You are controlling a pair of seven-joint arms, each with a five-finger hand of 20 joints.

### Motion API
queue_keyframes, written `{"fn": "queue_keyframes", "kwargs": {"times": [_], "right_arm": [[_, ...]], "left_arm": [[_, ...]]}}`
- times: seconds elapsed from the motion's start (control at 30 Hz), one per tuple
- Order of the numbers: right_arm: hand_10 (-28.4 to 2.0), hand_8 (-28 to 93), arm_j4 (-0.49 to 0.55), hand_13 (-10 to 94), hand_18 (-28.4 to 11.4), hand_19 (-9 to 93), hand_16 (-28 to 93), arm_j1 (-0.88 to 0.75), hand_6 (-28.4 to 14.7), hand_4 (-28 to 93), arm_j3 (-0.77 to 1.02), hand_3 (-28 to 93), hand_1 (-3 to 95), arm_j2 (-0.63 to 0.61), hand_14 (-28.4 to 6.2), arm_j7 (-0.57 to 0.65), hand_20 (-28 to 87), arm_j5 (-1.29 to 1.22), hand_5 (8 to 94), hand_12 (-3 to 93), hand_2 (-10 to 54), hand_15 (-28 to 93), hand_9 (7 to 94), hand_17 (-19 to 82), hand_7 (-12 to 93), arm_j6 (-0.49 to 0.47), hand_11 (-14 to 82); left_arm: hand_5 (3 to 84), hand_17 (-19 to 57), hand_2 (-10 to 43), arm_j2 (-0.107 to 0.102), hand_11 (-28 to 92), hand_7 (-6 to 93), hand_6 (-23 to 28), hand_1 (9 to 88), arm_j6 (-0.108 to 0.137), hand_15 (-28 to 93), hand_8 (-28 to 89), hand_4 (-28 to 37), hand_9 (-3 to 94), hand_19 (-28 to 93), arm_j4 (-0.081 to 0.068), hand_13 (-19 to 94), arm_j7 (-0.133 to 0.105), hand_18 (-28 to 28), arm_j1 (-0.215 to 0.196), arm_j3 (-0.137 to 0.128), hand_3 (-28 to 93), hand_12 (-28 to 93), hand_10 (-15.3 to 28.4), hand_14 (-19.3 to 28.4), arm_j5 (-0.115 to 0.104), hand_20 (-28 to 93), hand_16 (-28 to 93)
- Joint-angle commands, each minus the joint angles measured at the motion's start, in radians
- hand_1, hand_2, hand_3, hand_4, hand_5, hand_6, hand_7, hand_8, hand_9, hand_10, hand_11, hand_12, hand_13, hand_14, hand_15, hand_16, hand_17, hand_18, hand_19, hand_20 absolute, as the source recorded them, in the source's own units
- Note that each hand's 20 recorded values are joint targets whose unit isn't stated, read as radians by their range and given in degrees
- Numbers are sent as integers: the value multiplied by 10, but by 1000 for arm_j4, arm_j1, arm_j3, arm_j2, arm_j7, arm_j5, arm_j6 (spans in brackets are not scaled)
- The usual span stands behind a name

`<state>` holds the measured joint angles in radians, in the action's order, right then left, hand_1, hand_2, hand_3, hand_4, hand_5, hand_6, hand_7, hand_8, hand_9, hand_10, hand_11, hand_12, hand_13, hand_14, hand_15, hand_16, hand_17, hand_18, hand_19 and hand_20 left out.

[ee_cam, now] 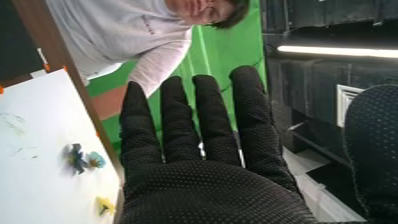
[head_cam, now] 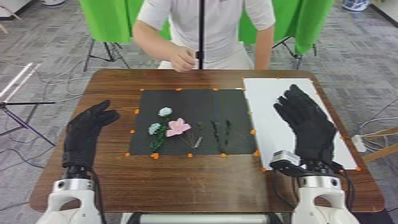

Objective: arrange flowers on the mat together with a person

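Two black-gloved robot hands flank a floral arrangement on a dark mat (head_cam: pixel 191 96) laid on a brown worktop (head_cam: pixel 204 182), with twelve o'clock pointing away from the robot. A pink flower (head_cam: pixel 179 126) lies on the mat toward nine o'clock of its center, with one pale blue flower (head_cam: pixel 165 112) at its eleven o'clock and a second pale bloom (head_cam: pixel 155 128) close by at nine. Dark green foliage (head_cam: pixel 158 144) sits at the pink flower's seven o'clock, and two slender green stems (head_cam: pixel 222 137) lie apart from it, toward four. The left hand (head_cam: pixel 82 131) is beside the mat's nine o'clock edge, its fingers relaxed and holding nothing; the blooms lie at its three o'clock, apart from it. The right hand (head_cam: pixel 307 125) is over a white sheet (head_cam: pixel 266 97) on the mat's three o'clock side, fingers straight and slightly spread, thumb well apart from them, nothing in its grasp; the stems lie at its nine o'clock, the pink flower farther out that way. In the right wrist view, a dark blue flower (ee_cam: pixel 75 159) and a light blue flower (ee_cam: pixel 95 160) lie together on the white sheet, a yellow flower (ee_cam: pixel 105 205) apart from them.
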<state>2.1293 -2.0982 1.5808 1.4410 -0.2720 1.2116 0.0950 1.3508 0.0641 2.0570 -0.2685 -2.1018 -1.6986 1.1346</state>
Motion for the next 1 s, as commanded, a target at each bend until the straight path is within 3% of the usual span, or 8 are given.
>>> {"fn": "queue_keyframes", "kwargs": {"times": [0.03, 0.2, 1.0], "right_arm": [[-102, -93, 2, 317, -137, 70, 159, -9, 11, -187, -15, 811, 72, -2, -100, -8, 308, -9, 438, 114, 39, 97, 371, 203, 122, 44, 35], [-100, -94, 0, 315, -136, 72, 157, 1, 14, -187, -16, 812, 73, -3, -99, -27, 307, -15, 450, 115, 40, 98, 374, 203, 126, 62, 37], [-102, -99, -9, 344, -138, 89, 165, 0, 16, -187, -44, 815, 96, -4, -104, 5, 320, 9, 478, 123, 20, 117, 397, 206, 140, 52, 45]], "left_arm": [[503, 40, 25, -13, 233, 162, 52, 241, -31, 255, -54, -250, 502, 119, -19, 404, 12, 138, 21, 2, 661, 155, 146, 198, 7, 160, 13], [503, 40, 25, -4, 233, 163, 52, 242, -18, 254, -54, -248, 502, 118, -14, 404, 1, 138, 12, -2, 661, 155, 146, 198, 4, 160, 13], [503, 40, 24, 1, 233, 163, 52, 244, -9, 255, -55, -250, 502, 118, -7, 403, 5, 137, -1, -14, 662, 155, 145, 198, -3, 161, 13]]}}
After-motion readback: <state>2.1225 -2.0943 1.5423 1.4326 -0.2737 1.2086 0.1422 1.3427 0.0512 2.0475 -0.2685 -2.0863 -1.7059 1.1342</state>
